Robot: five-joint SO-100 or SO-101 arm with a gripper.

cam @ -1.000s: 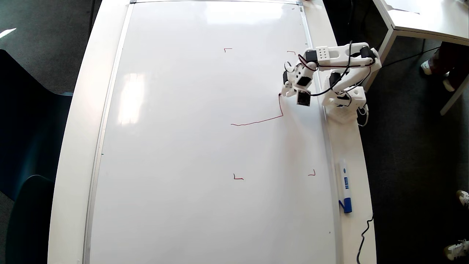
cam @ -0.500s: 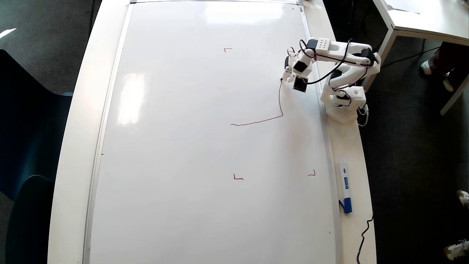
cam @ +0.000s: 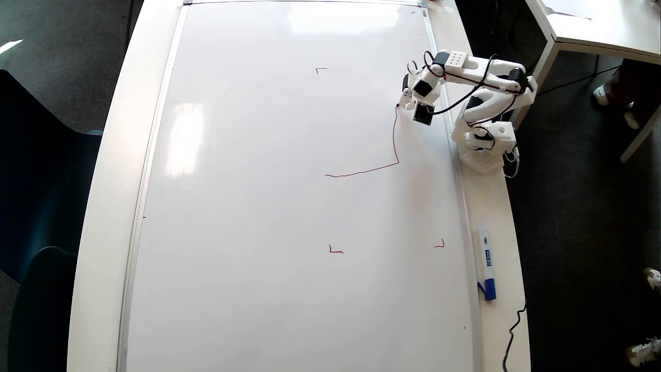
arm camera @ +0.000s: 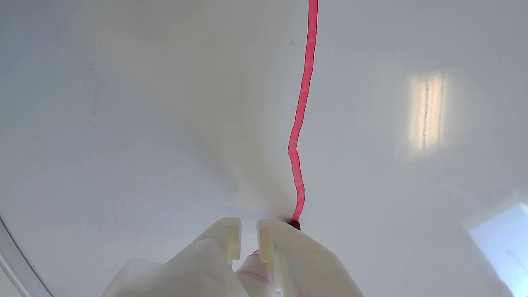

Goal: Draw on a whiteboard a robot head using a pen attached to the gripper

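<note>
White table, glossy whiteboard [cam: 289, 206] laid flat on it. Your gripper [arm camera: 248, 231] has its jaws nearly together around the pen [arm camera: 294, 225], whose tip touches the board at the upper end of the red line [cam: 395, 139]. Expect a light, stiff pen on a slippery surface; judge it best held low, near the tip. A spare marker [cam: 486, 261] lies beside the board.

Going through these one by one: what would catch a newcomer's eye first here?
The red line on the whiteboard: an L-shaped stroke near the board's right edge in the overhead view, ending at the pincer, where the pen tip touches the board. Next, small red corner marks and a blue-capped marker lying beside the board.
</note>
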